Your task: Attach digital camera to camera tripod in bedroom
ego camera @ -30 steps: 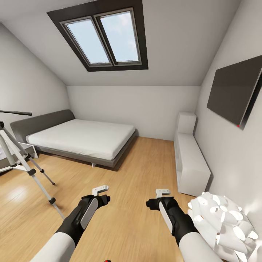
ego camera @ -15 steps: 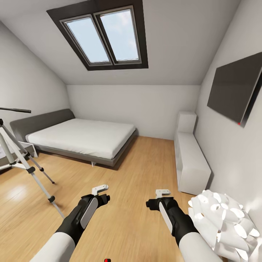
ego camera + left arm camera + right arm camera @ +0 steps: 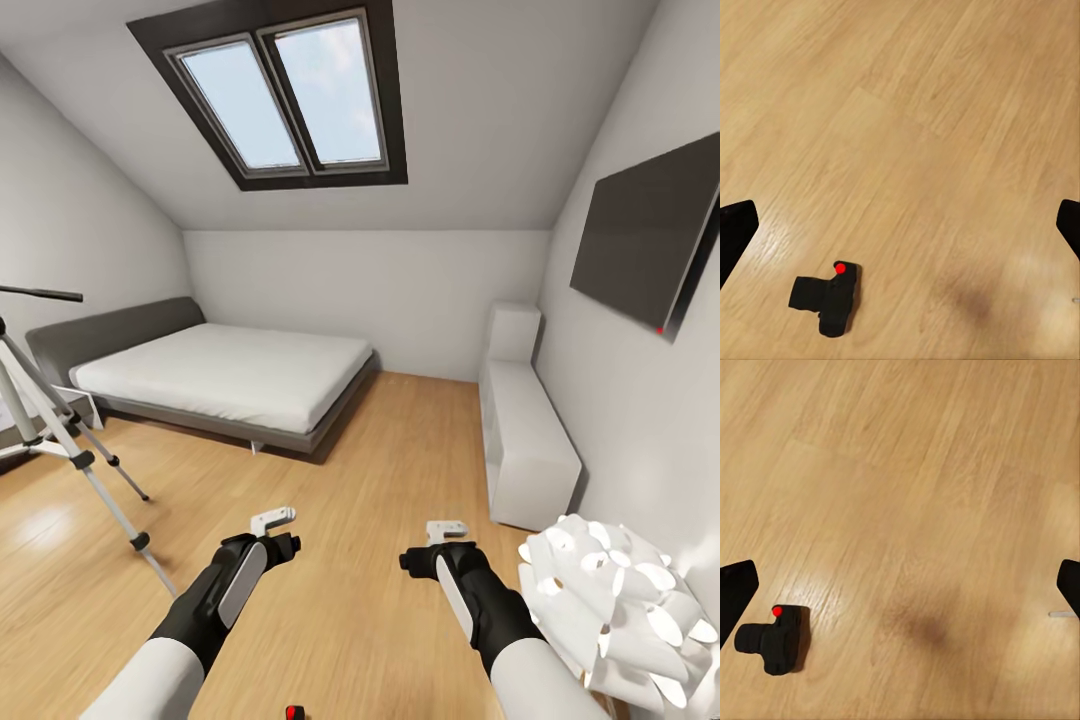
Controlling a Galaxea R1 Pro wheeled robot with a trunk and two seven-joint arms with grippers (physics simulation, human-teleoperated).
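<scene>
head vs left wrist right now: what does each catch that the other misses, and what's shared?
Head alone: camera tripod at the left edge, bed, skylight, both arms with the left gripper and right gripper.
Left wrist alone: the whole digital camera lying on the floor, apart from the wide-open jaws.
Shared: the wood floor, and the camera's red button.

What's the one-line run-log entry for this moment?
stage: approach | digital camera: on wood floor, ungrasped | camera tripod: standing left of bed | left gripper: open, empty | right gripper: open, empty
</scene>
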